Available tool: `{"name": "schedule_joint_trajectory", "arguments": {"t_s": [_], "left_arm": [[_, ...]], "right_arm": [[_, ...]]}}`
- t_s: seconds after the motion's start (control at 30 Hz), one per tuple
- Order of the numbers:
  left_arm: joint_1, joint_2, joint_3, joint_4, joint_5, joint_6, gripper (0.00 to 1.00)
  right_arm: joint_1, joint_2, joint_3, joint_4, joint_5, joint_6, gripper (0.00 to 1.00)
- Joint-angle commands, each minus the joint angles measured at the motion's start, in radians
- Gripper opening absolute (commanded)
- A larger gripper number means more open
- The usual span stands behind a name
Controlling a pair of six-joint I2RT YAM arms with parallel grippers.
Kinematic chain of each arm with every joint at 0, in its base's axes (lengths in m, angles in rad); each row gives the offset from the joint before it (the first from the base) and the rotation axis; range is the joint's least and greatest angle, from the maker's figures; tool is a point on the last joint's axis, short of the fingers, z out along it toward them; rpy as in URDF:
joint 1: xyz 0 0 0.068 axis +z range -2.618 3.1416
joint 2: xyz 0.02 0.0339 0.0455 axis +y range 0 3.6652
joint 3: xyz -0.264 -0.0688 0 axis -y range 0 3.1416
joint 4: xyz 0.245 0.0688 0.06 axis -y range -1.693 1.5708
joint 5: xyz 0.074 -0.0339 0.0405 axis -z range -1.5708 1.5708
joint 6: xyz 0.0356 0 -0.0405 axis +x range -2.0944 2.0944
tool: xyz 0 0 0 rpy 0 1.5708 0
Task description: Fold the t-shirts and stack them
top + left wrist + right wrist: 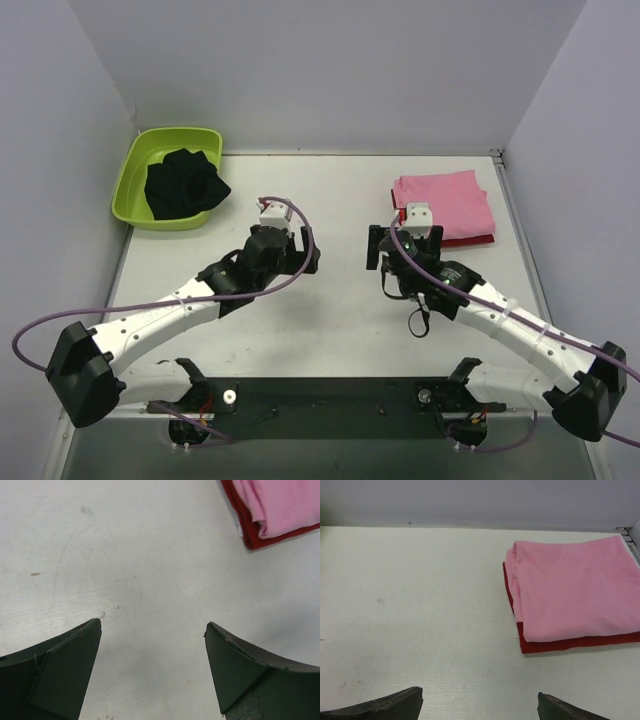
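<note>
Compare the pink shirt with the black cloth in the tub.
The pink shirt is folded flat with straight edges; the black cloth is bunched in a heap. The pink shirt lies on the red shirt at the table's far right; the black cloth sits in the green tub at the far left. Both are soft cloth.

A scuffed white surface [330, 320] sits boxed in on three sides by plain pale grey walls [330, 70] under soft, even light.
</note>
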Motion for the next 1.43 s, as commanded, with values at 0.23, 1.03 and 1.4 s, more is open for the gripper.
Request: {"name": "schedule_joint_trajectory", "arguments": {"t_s": [0.23,1.03,1.4], "left_arm": [[-0.048,-0.289,-0.148,-0.047,-0.121,0.04,0.94],[-0.045,-0.357,-0.264,0.022,-0.127,0.072,0.97],[-0.043,-0.312,-0.267,0.038,-0.152,0.071,0.97]], "right_arm": [[0.179,-0.116,0.015,-0.041,0.216,-0.043,1.0],[0.449,0.095,0.052,0.051,0.376,-0.026,1.0],[0.447,0.175,0.079,0.15,0.335,-0.031,1.0]]}}
